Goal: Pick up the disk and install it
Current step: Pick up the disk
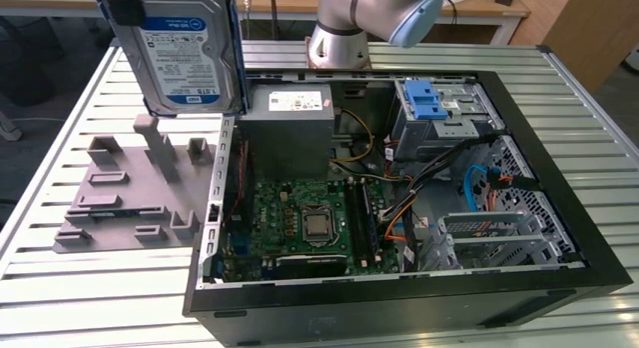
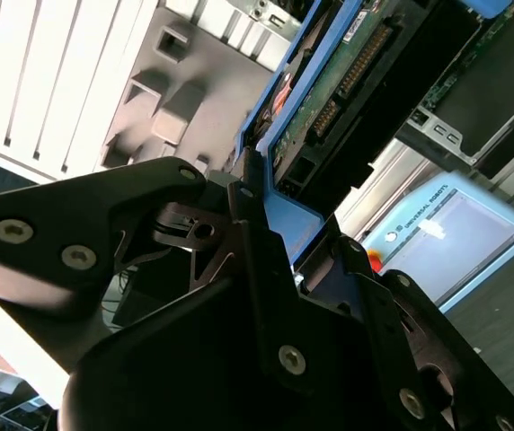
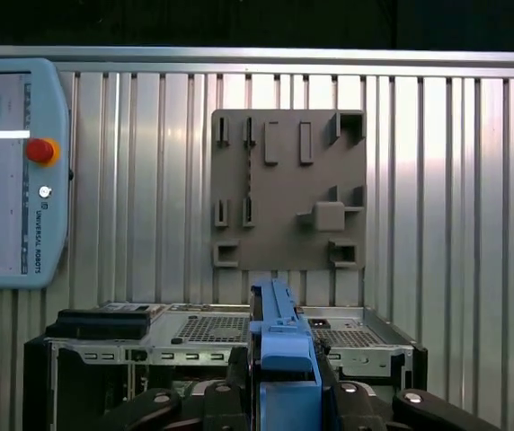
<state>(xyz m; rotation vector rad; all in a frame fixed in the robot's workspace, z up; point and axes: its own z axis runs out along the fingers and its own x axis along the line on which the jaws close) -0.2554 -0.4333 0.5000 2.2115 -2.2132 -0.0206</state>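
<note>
Slatted worktop (image 1: 80, 288) carries the open PC case (image 1: 399, 307) with its motherboard exposed. Grey fixture plate (image 1: 110, 206) lies flat just beside the case, on the exterior view's left. Disk (image 1: 185, 49) is off the worktop, held upright in the air with its label face toward the exterior camera, above where plate meets case. My end effector (image 2: 288, 238) is clamped on the disk's blue carrier frame, fingers (image 2: 255, 269) either side of the edge.
</note>
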